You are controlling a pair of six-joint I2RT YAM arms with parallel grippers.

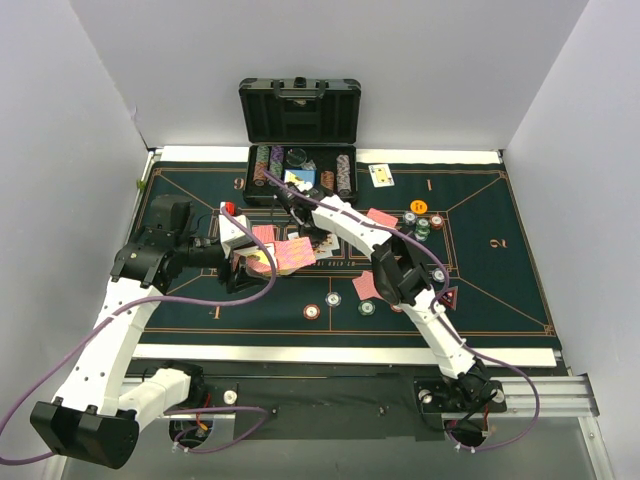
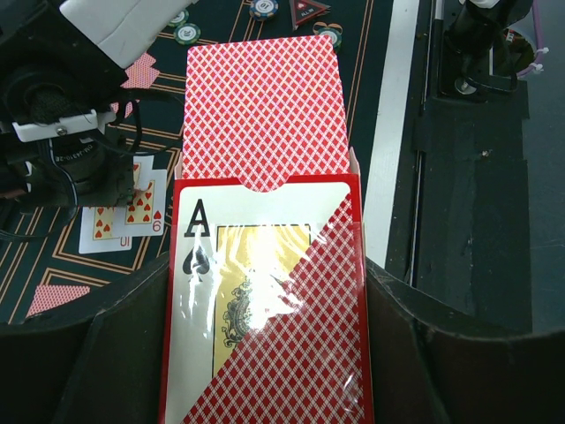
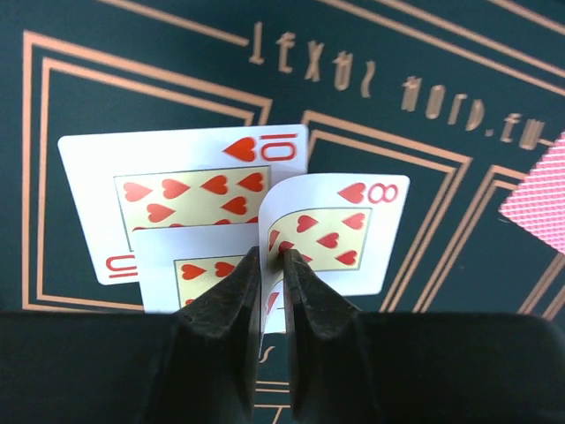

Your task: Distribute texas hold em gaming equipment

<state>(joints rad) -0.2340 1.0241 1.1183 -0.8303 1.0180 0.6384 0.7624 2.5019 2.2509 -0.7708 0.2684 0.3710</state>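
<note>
My left gripper (image 2: pixel 265 353) is shut on a red card box (image 2: pixel 265 300) with an ace of spades on its face. Red-backed cards (image 2: pixel 260 115) stick out of the box's open end. From above, the box (image 1: pixel 287 255) hangs over the felt at centre left. My right gripper (image 3: pixel 272 256) is low over the felt, its jaws nearly together on the curled-up edge of a face-up eight of hearts (image 3: pixel 344 225). A ten of hearts (image 3: pixel 185 190) and another heart card (image 3: pixel 190 265) lie flat beside it. Striped chips (image 1: pixel 332 298) and a dark red triangular marker (image 1: pixel 446 298) lie toward the near edge.
An open black case (image 1: pixel 300 110) with racked chip rows (image 1: pixel 343 175) stands at the back. On the green felt lie red-backed cards (image 1: pixel 381 217), a chip cluster (image 1: pixel 421 226) with an orange disc (image 1: pixel 419 206), and a face-up card (image 1: pixel 381 175) at the back right.
</note>
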